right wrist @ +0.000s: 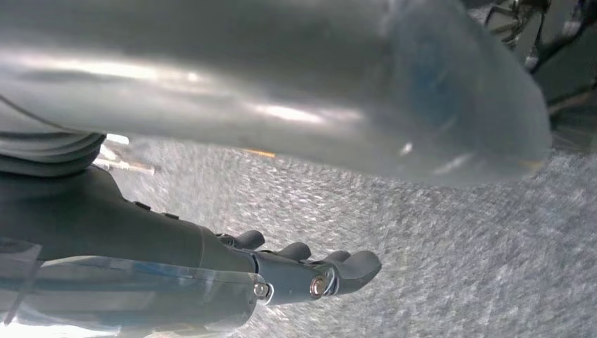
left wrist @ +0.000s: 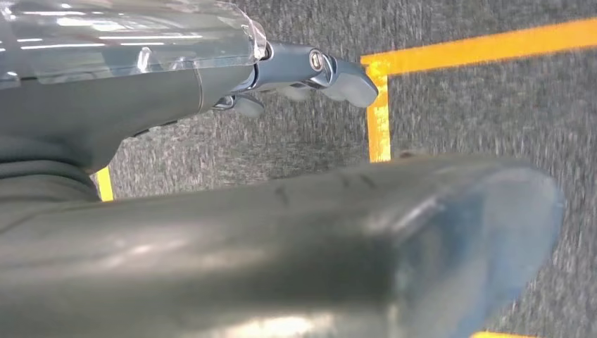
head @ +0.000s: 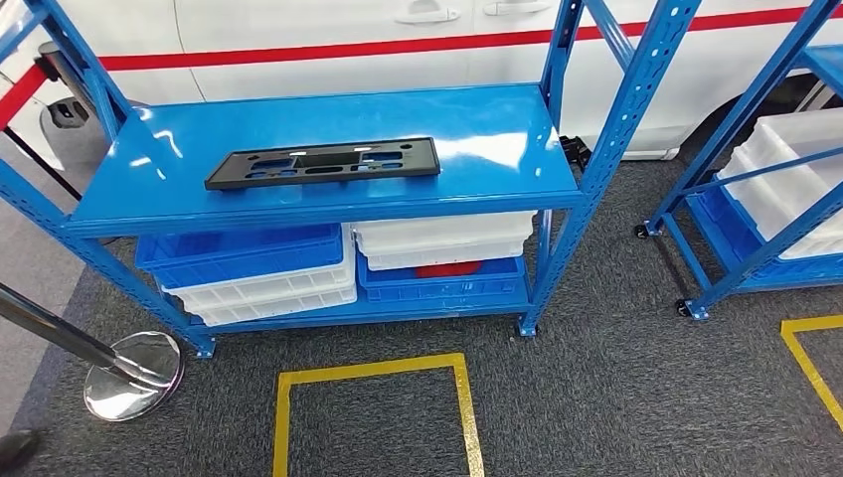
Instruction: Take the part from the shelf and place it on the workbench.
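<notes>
- The left hand [left wrist: 310,74] is seen in the left wrist view above grey carpet and a yellow floor line [left wrist: 379,120]. Its fingers are stretched out and a little apart, and they hold nothing. It seems to hang at the robot's side, well apart from the shelf.
- A chrome post base [head: 134,375] stands on the carpet at the left in the head view, in front of the left leg of the shelf. It is not part of the job.
- The part [head: 323,164], a flat black plate with cut-outs, lies on the top board of the blue shelf [head: 497,139]. It lies flat, about midway between the left and right sides of the board, with its long side along the front edge. Nothing touches it, and it is well ahead of both hands.
- Under this board, blue and white bins [head: 258,268] are stacked on the lower level.
- A yellow square [head: 373,407] is marked on the floor in front of the shelf.
- A second blue rack [head: 756,179] with white bins stands at the right.
- The right hand [right wrist: 310,271] in the right wrist view is also above the carpet, fingers nearly straight and side by side, with nothing in them.
- My judgement: the task is at its very beginning. The reach, the grasp, the lift, and the carrying to the workbench are all not yet done. I cannot see any workbench here, so I think the robot must turn or walk to find it.
</notes>
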Robot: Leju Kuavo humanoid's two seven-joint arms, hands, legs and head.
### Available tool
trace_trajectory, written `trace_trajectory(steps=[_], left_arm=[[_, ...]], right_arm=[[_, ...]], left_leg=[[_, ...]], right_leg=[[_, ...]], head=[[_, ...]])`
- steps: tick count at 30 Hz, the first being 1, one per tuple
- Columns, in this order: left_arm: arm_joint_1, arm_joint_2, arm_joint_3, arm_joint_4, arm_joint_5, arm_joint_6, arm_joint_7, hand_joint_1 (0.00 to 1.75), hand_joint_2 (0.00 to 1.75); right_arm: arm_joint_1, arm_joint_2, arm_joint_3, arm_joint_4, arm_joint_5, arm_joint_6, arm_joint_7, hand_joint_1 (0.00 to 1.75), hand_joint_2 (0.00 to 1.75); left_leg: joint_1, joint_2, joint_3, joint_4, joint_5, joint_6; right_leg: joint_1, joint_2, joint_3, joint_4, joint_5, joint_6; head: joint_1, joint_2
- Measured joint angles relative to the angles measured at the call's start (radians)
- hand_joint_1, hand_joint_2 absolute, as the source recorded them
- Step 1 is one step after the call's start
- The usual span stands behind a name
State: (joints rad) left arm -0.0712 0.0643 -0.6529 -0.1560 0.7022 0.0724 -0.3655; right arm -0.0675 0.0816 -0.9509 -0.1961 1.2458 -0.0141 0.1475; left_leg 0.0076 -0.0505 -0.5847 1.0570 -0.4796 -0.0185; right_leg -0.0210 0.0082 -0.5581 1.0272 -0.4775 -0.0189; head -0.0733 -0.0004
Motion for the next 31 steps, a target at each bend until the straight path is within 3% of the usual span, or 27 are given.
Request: trace_trajectory(steps=[2,4,5,6,8,10,12,13,16,17,20,22,23,26,27,31], left_arm=[[-0.002,0.0,0.0,0.0,0.003,0.0,0.0,0.0,0.0],[-0.003,0.0,0.0,0.0,0.009,0.0,-0.001,0.0,0.0],[-0.002,0.0,0.0,0.0,0.014,0.001,-0.001,0.0,0.0],[-0.001,0.0,0.0,0.0,0.019,0.001,-0.002,0.0,0.0],[0.001,0.0,0.001,0.0,0.028,0.003,-0.004,0.0,0.0],[0.0,-0.002,0.002,0.0,0.032,0.004,-0.006,0.0,0.0],[0.0,-0.004,0.002,0.0,0.032,0.004,-0.007,0.0,0.0],[0.001,-0.004,0.002,0.0,0.032,0.004,-0.007,0.0,0.0],[0.003,-0.004,0.003,0.0,0.033,0.004,-0.008,0.0,1.31],[0.003,-0.004,0.003,0.0,0.036,0.004,-0.01,0.0,1.75],[0.002,-0.003,0.007,0.0,0.055,0.013,-0.021,0.0,1.75],[0.003,-0.003,0.013,0.0,0.062,0.021,-0.019,0.0,1.75],[0.005,-0.003,0.02,0.0,0.06,0.023,-0.013,0.0,1.75],[0.016,-0.003,0.057,-0.005,0.029,0.022,0.012,0.0,0.44],[0.02,-0.003,0.069,-0.007,0.015,0.021,0.019,0.0,0.0],[0.035,-0.004,0.111,-0.018,-0.04,0.013,0.046,0.0,0.0]], right_arm=[[0.002,0.0,-0.013,0.0,-0.01,-0.005,0.01,0.0,1.75],[0.004,0.0,-0.026,0.0,-0.021,-0.012,0.017,0.0,1.75],[0.004,0.0,-0.033,0.0,-0.028,-0.015,0.022,0.0,1.75],[0.004,0.0,-0.04,0.0,-0.034,-0.017,0.028,0.0,1.75],[0.004,-0.001,-0.053,0.0,-0.042,-0.021,0.036,0.0,1.75],[0.002,-0.005,-0.061,-0.001,-0.043,-0.026,0.038,0.0,1.75],[0.001,-0.008,-0.065,-0.001,-0.043,-0.029,0.038,0.0,1.75],[0.001,-0.008,-0.067,-0.001,-0.043,-0.029,0.038,0.0,1.31],[0.001,-0.008,-0.072,-0.001,-0.043,-0.03,0.039,0.0,0.0],[0.001,-0.008,-0.074,-0.001,-0.044,-0.028,0.038,0.0,0.44],[0.001,-0.008,-0.08,-0.001,-0.052,-0.016,0.024,0.0,1.75],[0.001,-0.007,-0.081,-0.001,-0.062,-0.012,0.014,0.0,1.75],[0.002,-0.007,-0.076,-0.001,-0.072,-0.011,0.01,0.0,1.31],[0.01,-0.008,-0.038,-0.004,-0.127,-0.012,0.005,0.0,0.0],[0.014,-0.008,-0.023,-0.006,-0.15,-0.012,0.002,0.0,0.0],[0.027,-0.01,0.037,-0.016,-0.234,-0.011,-0.01,0.0,0.0]], left_leg=[[0.003,0.027,-0.053,0.118,-0.064,-0.009],[0.004,0.038,-0.108,0.236,-0.107,-0.015],[0.006,0.039,-0.113,0.249,-0.102,-0.018],[0.008,0.041,-0.099,0.219,-0.077,-0.023],[0.017,0.045,-0.029,0.079,-0.01,-0.038],[0.022,0.046,0.019,-0.021,0.02,-0.032],[0.02,0.043,0.023,-0.036,0.019,-0.017],[0.019,0.043,0.022,-0.034,0.017,-0.013],[0.013,0.043,0.022,-0.034,0.017,-0.008],[0.011,0.043,0.022,-0.034,0.017,-0.006],[0.006,0.043,0.022,-0.034,0.016,-0.003],[0.006,0.043,0.023,-0.033,0.016,-0.002],[0.005,0.043,0.023,-0.033,0.016,-0.002],[0.005,0.043,0.023,-0.033,0.016,-0.002],[0.005,0.043,0.023,-0.033,0.016,-0.002],[0.006,0.043,0.023,-0.033,0.016,-0.002]], right_leg=[[0.001,-0.009,0.0,-0.002,0.0,-0.007],[0.003,-0.017,0.001,-0.001,-0.001,-0.01],[0.003,-0.021,0.002,-0.001,-0.003,-0.011],[0.003,-0.023,0.004,0.0,-0.004,-0.011],[0.003,-0.025,0.008,0.004,-0.009,-0.009],[0.01,-0.026,0.007,0.01,-0.014,-0.001],[0.017,-0.025,0.004,0.012,-0.015,0.004],[0.017,-0.025,0.004,0.01,-0.014,0.006],[0.011,-0.025,0.005,0.008,-0.013,0.012],[0.01,-0.025,0.006,0.007,-0.012,0.014],[0.007,-0.025,0.007,0.006,-0.012,0.017],[0.007,-0.025,0.007,0.006,-0.012,0.018],[0.007,-0.025,0.007,0.006,-0.012,0.019],[0.007,-0.025,0.007,0.005,-0.012,0.02],[0.007,-0.025,0.007,0.005,-0.012,0.02],[0.007,-0.025,0.007,0.005,-0.012,0.02]], head=[[0.0,0.0],[0.0,0.0],[0.0,0.0],[0.0,0.0],[0.0,0.0],[0.0,0.0],[0.0,0.0],[0.0,0.0],[0.0,0.0],[0.0,0.0],[0.0,0.0],[0.0,0.0],[0.0,0.0],[0.0,0.0],[0.0,0.0],[0.0,0.0]])
